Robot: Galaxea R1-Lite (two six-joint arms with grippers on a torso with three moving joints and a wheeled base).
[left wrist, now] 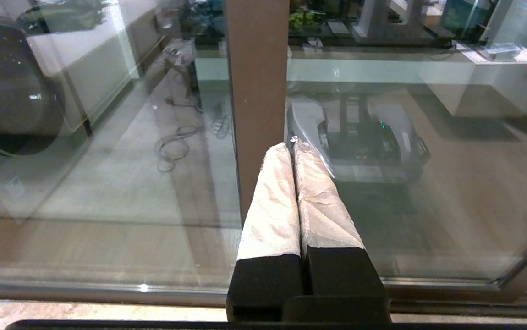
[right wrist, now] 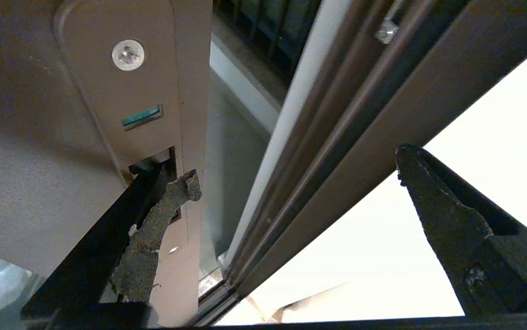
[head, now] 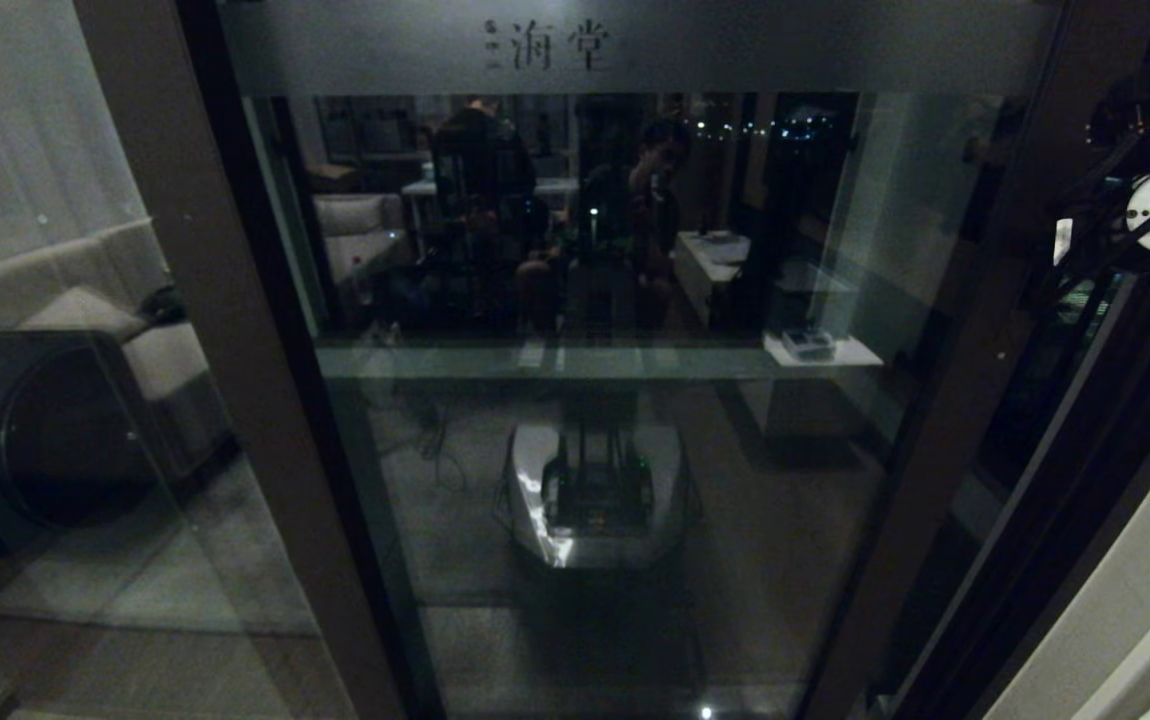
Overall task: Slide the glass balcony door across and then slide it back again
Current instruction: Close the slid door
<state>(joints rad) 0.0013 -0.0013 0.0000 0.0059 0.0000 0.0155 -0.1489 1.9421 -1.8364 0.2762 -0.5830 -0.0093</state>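
**One finger in the handle, door barely off its jamb**

Far left, parked low before the glass: left gripper (left wrist: 293,151), padded jaws pressed flat together on nothing, tips just short of a brown frame post (left wrist: 256,91), well apart from any handle.

Filling the middle of the head view: the glass balcony door (head: 585,420), frosted band (head: 635,45) with small characters across its top, room and robot base mirrored in the pane, dark brown stile (head: 945,400) marking its right-hand edge.

At that stile, high on the right: right gripper (right wrist: 291,169), jaws spread wide. One worn, pad-stripped finger (right wrist: 167,206) hooked into the recessed handle slot (right wrist: 153,160) of the screwed-on handle plate (right wrist: 121,91); the other finger (right wrist: 437,201) hanging free in open air beyond the door jamb (right wrist: 337,151), touching nothing. Between stile and jamb, a narrow gap already showing, black window bars (right wrist: 263,27) visible through it.

Likely next: pulling leftward with the hooked finger alone. Shallow purchase there, so a slip out of the slot under any tilt of the wrist. Ragged padding liable to snag or tear further on the slot's lip. Free finger at risk of catching the jamb on the return slide.
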